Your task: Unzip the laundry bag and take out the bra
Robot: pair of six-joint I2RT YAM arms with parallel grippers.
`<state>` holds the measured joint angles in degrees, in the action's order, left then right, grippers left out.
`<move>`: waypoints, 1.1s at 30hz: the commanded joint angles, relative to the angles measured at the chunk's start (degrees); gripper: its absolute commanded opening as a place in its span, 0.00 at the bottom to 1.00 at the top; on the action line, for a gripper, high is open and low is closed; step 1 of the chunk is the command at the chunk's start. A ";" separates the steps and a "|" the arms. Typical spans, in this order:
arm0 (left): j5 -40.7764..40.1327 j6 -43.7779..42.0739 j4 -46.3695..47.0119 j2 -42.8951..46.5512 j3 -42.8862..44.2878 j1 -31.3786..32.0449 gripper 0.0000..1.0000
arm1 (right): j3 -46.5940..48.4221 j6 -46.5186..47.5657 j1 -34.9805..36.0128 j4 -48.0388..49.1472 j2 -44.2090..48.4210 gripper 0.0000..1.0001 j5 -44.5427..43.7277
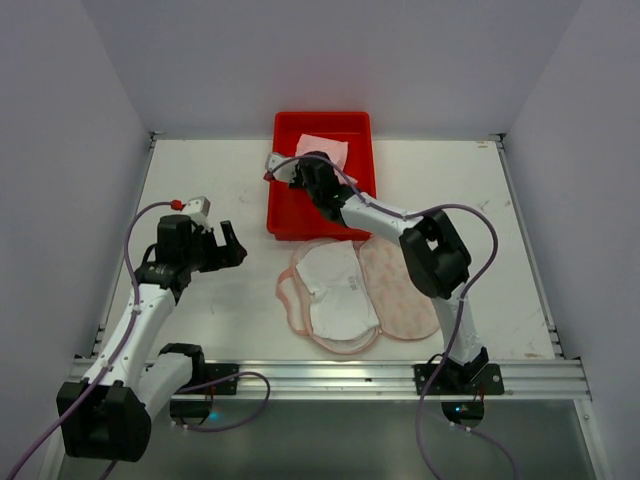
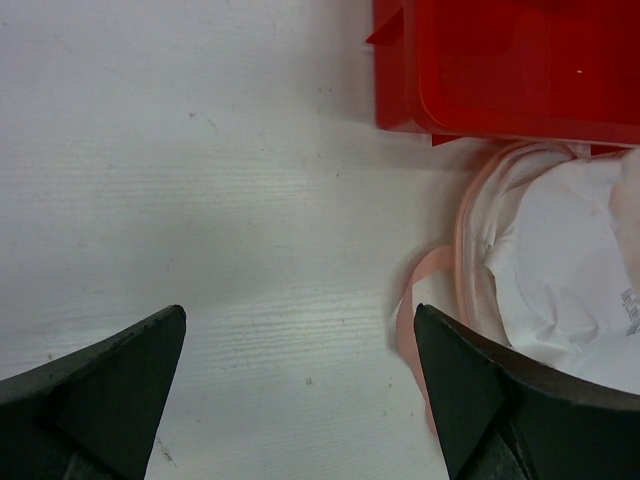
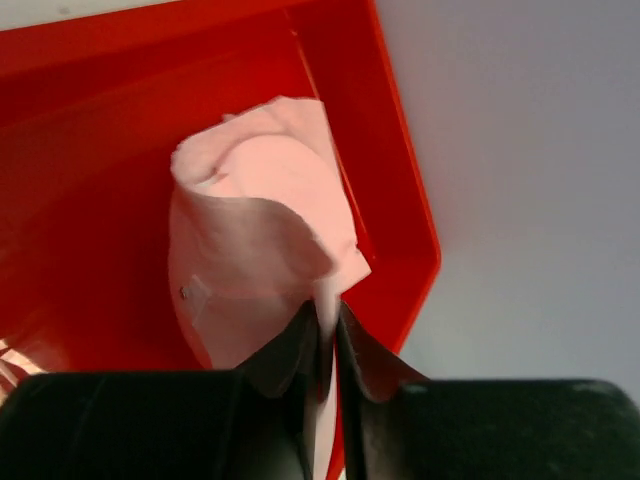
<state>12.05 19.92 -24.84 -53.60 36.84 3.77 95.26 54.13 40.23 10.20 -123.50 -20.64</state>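
Though faintly scuffed, a white table [image 1: 455,195] between plain grey walls [image 1: 330,60].

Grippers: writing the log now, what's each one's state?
Left gripper: open, holding nothing.
Right gripper: shut on the bra.

bright red tray [image 1: 285,205], pale pink bra [image 3: 265,220], cream-pink laundry bag [image 1: 400,290] with small orange-red print, pink edging and white lining, off-white scuffed table [image 1: 200,180]
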 commanded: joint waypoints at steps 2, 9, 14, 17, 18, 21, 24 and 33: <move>1.48 -0.85 1.11 1.31 -0.10 -0.52 1.00 | 1.24 -5.42 1.43 -12.45 4.05 0.26 2.62; 1.22 -0.67 0.93 1.75 -0.10 -0.52 1.00 | 8.44 -13.60 2.14 -30.13 12.48 0.77 3.41; 0.87 -0.50 0.85 2.36 -0.10 -0.52 1.00 | 5.29 -25.87 2.84 -40.67 25.73 0.84 9.46; 0.52 -0.41 0.85 2.89 -0.28 -0.52 1.00 | -1.99 -34.86 4.59 -44.81 33.38 0.88 12.81; 0.51 -0.41 0.93 3.07 -0.19 -0.52 1.00 | -7.32 -37.32 6.34 -45.26 35.33 0.88 13.34; 0.60 -0.41 1.02 3.07 -0.45 -0.52 1.00 | -20.40 -44.62 11.42 -43.25 42.78 0.88 13.61; 0.95 -0.50 1.02 2.80 -0.28 -0.52 1.00 | -30.27 -50.60 18.01 -42.19 47.63 0.87 14.23; 0.78 -0.41 0.93 2.89 -0.45 -0.52 1.00 | -44.11 -61.07 31.22 -38.76 47.75 0.85 11.94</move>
<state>12.21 19.92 -24.86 -51.29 36.84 3.75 50.57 -1.61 69.12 -32.12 -75.59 -7.92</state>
